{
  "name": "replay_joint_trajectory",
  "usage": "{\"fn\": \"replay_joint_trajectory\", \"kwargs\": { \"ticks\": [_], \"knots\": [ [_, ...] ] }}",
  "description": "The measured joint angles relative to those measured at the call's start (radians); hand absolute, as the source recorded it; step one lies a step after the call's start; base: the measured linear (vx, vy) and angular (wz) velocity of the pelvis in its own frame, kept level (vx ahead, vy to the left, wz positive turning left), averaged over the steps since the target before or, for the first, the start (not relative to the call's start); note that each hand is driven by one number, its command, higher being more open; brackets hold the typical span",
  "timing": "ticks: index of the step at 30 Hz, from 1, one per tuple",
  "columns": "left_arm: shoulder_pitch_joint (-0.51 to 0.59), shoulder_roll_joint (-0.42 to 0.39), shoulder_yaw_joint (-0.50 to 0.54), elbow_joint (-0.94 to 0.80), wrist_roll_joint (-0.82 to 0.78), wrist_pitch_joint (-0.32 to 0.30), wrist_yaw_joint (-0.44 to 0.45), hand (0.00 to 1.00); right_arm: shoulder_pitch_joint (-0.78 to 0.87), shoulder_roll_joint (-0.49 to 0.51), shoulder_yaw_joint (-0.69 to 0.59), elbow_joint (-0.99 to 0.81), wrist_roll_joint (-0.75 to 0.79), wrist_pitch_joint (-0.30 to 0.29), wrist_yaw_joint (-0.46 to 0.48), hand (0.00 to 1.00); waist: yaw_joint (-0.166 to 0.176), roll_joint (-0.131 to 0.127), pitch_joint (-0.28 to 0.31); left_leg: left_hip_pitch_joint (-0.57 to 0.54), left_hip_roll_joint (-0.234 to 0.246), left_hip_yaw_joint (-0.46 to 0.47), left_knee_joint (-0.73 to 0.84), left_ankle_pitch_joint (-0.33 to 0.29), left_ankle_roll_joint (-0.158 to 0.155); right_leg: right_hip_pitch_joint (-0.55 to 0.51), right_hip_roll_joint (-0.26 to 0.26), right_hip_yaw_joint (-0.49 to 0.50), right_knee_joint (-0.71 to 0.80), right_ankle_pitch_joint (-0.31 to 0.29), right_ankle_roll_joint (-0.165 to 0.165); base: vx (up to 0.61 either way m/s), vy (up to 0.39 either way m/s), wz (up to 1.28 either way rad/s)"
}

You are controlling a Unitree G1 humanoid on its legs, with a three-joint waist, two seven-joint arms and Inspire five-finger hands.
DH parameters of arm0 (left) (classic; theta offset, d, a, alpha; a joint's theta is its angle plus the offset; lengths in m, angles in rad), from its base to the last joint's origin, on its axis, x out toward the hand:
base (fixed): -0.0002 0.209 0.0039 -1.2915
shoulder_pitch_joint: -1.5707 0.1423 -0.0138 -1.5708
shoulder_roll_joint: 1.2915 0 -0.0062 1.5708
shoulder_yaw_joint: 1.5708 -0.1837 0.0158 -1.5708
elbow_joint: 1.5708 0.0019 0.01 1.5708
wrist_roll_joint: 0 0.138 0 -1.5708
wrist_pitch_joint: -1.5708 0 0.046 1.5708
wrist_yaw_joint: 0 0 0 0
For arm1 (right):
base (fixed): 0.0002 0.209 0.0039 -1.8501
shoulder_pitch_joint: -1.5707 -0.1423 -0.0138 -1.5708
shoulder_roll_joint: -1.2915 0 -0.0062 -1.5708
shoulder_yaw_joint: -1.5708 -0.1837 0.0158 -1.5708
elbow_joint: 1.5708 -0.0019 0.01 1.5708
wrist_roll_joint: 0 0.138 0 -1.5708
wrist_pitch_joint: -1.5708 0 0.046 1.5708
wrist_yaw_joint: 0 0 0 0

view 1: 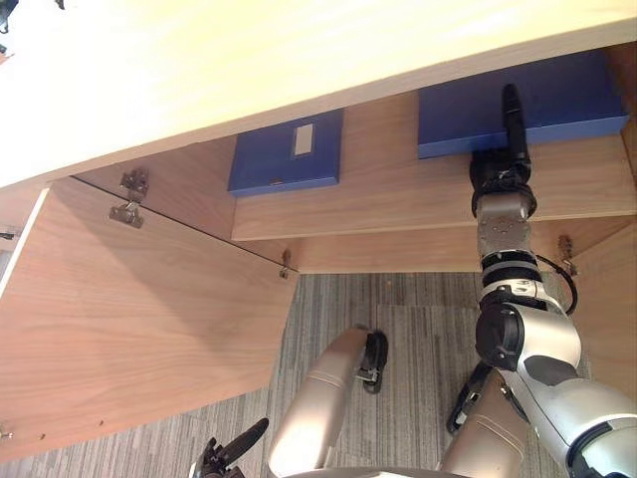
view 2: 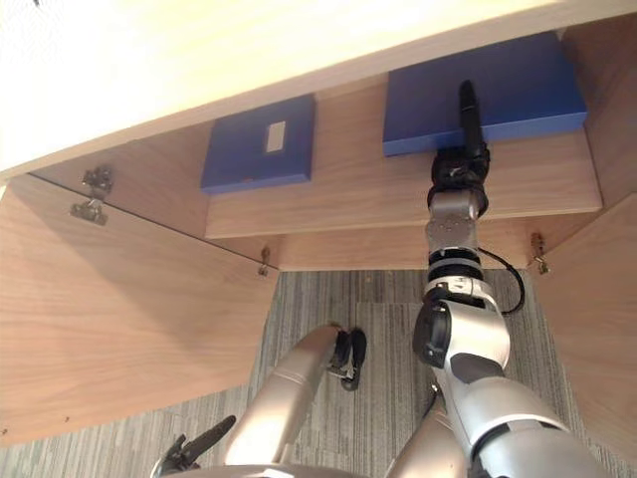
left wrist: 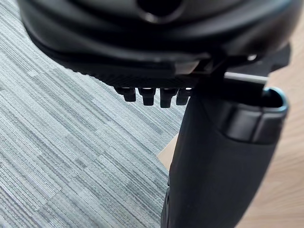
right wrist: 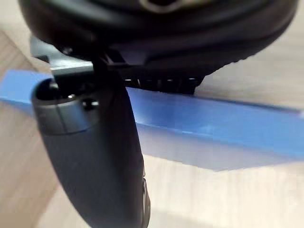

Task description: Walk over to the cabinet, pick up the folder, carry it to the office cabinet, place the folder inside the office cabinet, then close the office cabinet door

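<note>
Wooden cabinet shelf (view 1: 398, 204), flat blue folder (view 1: 567, 100) lying at right, right robot hand (view 1: 506, 164), fingers straight over it

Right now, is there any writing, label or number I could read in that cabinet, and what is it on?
No text here can be read.
White label on the left blue folder: too small to tell whether it carries any print.
Right blue folder: plain cover, no marks visible.

Grey striped carpet (view 1: 418, 329) covers the floor below a pale wooden cabinet (view 1: 398, 189).
</note>
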Motion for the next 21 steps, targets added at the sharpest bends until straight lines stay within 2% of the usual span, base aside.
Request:
{"fn": "replay_joint_trajectory", "kwargs": {
  "ticks": [2,5,7,9,11,14,21],
  "knots": [
    [0.0,0.0,0.0,0.002,0.005,0.0,-0.003,1.0,0.01,-0.025,0.073,0.037,-0.175,0.072,0.062,1.0,-0.009,-0.012,-0.006,0.006,0.004,-0.001,-0.003,-0.001,-0.002,0.006,0.004,-0.002,-0.003,0.0,0.0,0.05,-0.066,-0.04],
    [0.0,0.0,0.0,0.006,0.022,0.0,-0.01,1.0,0.016,-0.053,0.172,0.065,-0.43,0.14,0.151,1.0,-0.017,-0.026,-0.013,0.024,0.005,0.001,-0.013,-0.001,-0.003,0.022,0.006,-0.003,-0.012,0.0,0.0,0.05,-0.058,-0.04],
    [0.001,0.0,0.002,0.006,0.032,0.0,-0.023,1.0,0.017,-0.077,0.231,0.076,-0.57,0.157,0.207,1.0,-0.018,-0.037,-0.02,0.028,0.006,0.0,-0.019,-0.001,-0.003,0.026,0.008,-0.006,-0.017,0.0,0.0,0.05,-0.06,-0.01],
    [0.001,0.0,0.002,0.006,0.05,0.0,-0.03,1.0,0.017,-0.1,0.279,0.076,-0.643,0.159,0.24,1.0,-0.018,-0.042,-0.022,0.028,0.007,-0.002,-0.021,0.0,-0.004,0.028,0.009,-0.008,-0.02,0.0,0.0,0.05,-0.054,0.01],
    [0.001,0.004,0.002,0.006,0.063,0.0,-0.042,1.0,0.018,-0.131,0.318,0.076,-0.789,0.152,0.298,1.0,-0.019,-0.046,-0.024,0.029,0.007,-0.003,-0.024,0.0,-0.004,0.031,0.008,-0.012,-0.025,0.0,0.0,0.06,-0.056,0.02],
    [0.001,0.01,0.002,0.0,0.077,0.0,-0.05,1.0,0.028,-0.149,0.343,0.075,-0.905,0.135,0.323,1.0,-0.019,-0.048,-0.025,0.042,0.006,-0.008,-0.033,0.001,-0.004,0.049,0.007,-0.022,-0.035,0.001,0.0,0.06,-0.053,0.03],
    [0.005,0.056,-0.009,-0.036,0.078,-0.001,-0.077,1.0,0.071,-0.176,0.394,0.072,-1.058,0.098,0.374,1.0,-0.018,-0.056,-0.029,0.09,0.002,-0.027,-0.086,0.015,-0.009,0.113,0.005,-0.057,-0.086,0.007,0.002,0.06,-0.057,0.05]
  ]
}}
